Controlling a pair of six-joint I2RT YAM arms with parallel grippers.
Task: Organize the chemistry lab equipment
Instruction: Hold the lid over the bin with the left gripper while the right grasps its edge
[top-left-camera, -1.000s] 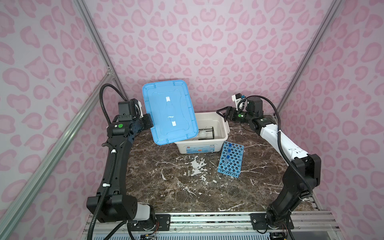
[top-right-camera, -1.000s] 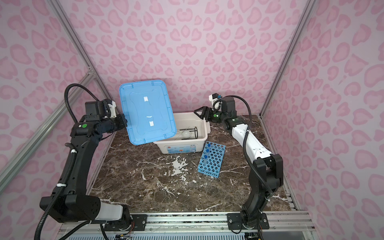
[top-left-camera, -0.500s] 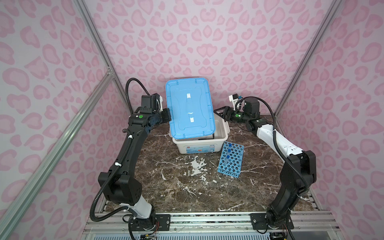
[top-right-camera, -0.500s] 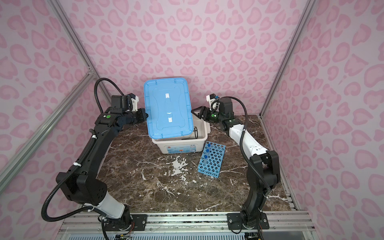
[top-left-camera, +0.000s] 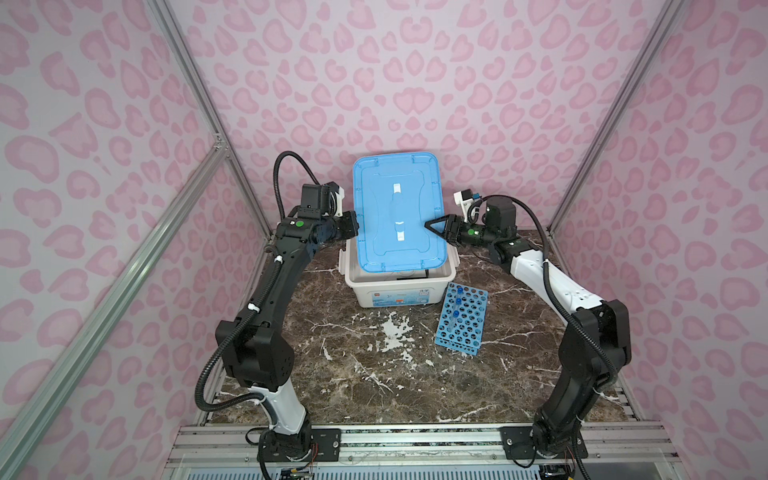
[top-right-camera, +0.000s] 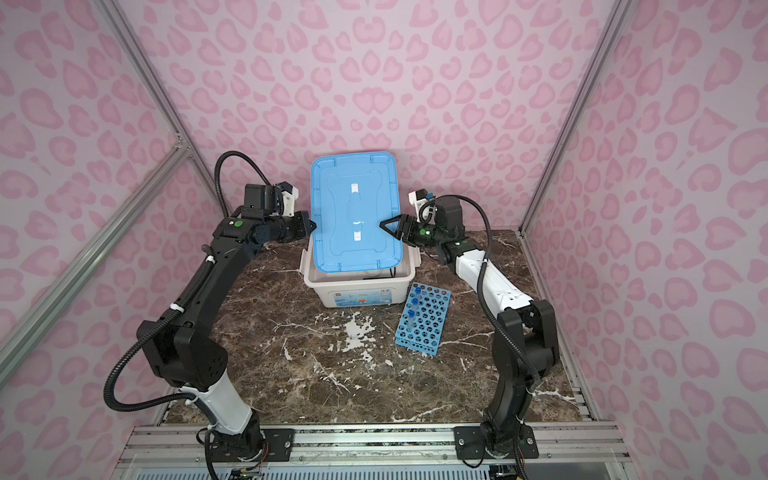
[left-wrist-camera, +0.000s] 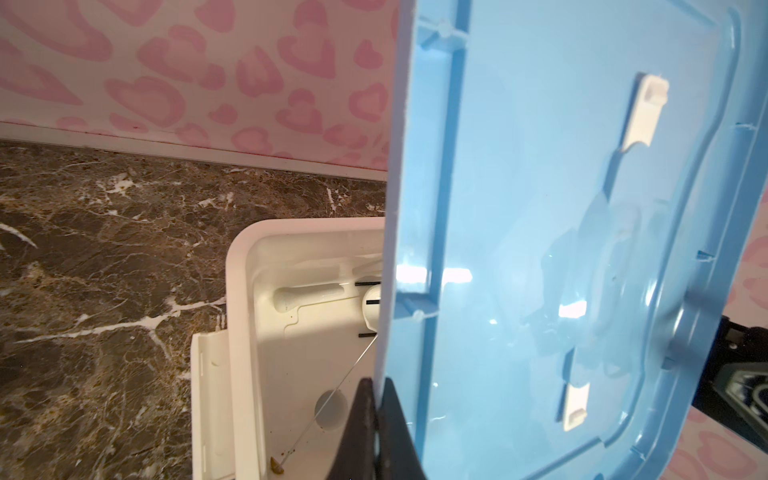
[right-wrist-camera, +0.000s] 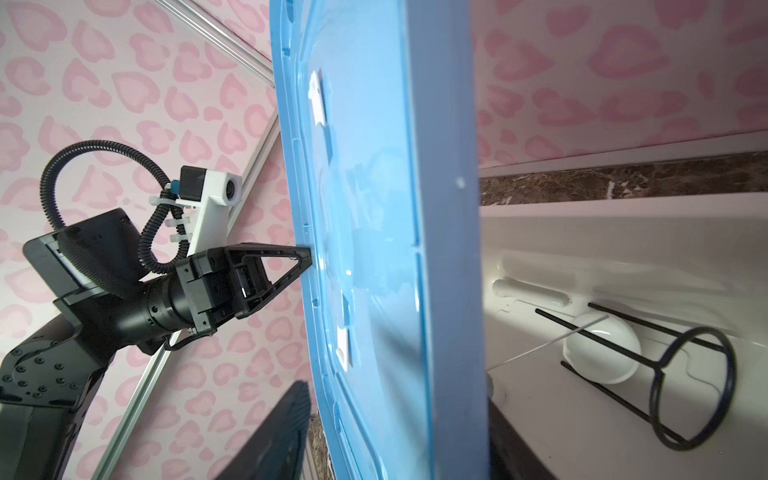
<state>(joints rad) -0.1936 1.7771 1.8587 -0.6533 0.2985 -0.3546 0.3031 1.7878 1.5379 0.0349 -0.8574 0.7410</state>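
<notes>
Pestle (right-wrist-camera: 528, 293), white cup (right-wrist-camera: 602, 353) and black ring stand (right-wrist-camera: 690, 386) all lie inside the white box (top-left-camera: 365, 286) at the back of the desk (top-left-camera: 374, 374). In the right wrist view you can see the ring stand on its side on the box floor. The white cup is tipped over between its legs, and the pestle lies along the wall behind them. A thin clear rod (right-wrist-camera: 540, 345) slants across the cup.

Outside the box, the blue rack (top-left-camera: 461, 328) lies flat and skewed on the desk, just beside the box's front right corner. Blue-capped tubes (top-left-camera: 458, 300) sit in the holes along its left edge.

Your left hand (top-left-camera: 354, 226) is clamped on the left edge of the blue lid (top-left-camera: 399, 249), its fingers (left-wrist-camera: 357, 415) pinched together on the rim. It holds the lid up over the box rather than seated on it. In both top views a strip of the box opening shows at the front, below the lid's near edge.

Your right hand (top-left-camera: 430, 226) is at the lid's right edge. Its fingers stand apart with the rim between them. One finger (right-wrist-camera: 286, 428) lies over the lid's top face, and the other shows only as a dark shape under the edge. You cannot tell from these views whether they press on the plastic or only straddle it.
</notes>
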